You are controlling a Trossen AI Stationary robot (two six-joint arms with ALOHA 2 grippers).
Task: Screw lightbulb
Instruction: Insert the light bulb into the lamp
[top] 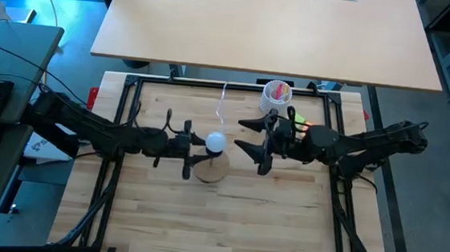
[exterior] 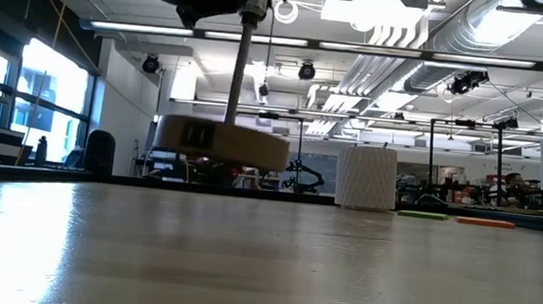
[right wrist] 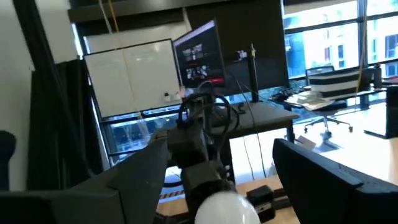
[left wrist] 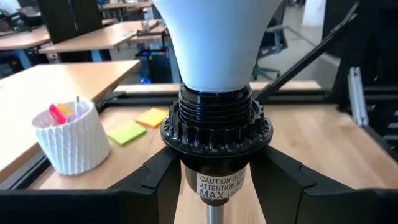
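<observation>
So, left end effector: its fingers were closed part way on the black socket, one finger on each side of the bottom part. It held the little lamp up.
Wooden disc: this was the lamp's foot. It hung tilted on a thin rod, off the bench, so the lamp was being carried and not standing.
Lightbulb: it sat in the top of the socket, between the two end effectors. None of its grey screw part showed above the socket.
Done: the bulb looked to be most of the way in, or all the way in.
Left to do: maybe a last turn to make it snug, then let go and set the lamp down. I could not tell if it was tight.
Right end effector: its fingers were wide apart and held nothing. It hung just beside the bulb, on the bulb's right, not touching it.
White ribbed cup: it stood at the back of the bench, with pink things inside.
Sticky notes: a green one and an orange one lay near the cup. No writing showed on them.
Writing on the socket label: "CAUTION-RISK", "ATTENTION-RIS" and "MAX 10". The rest was cut off.
Dark mark on the disc edge: too small to read.
</observation>
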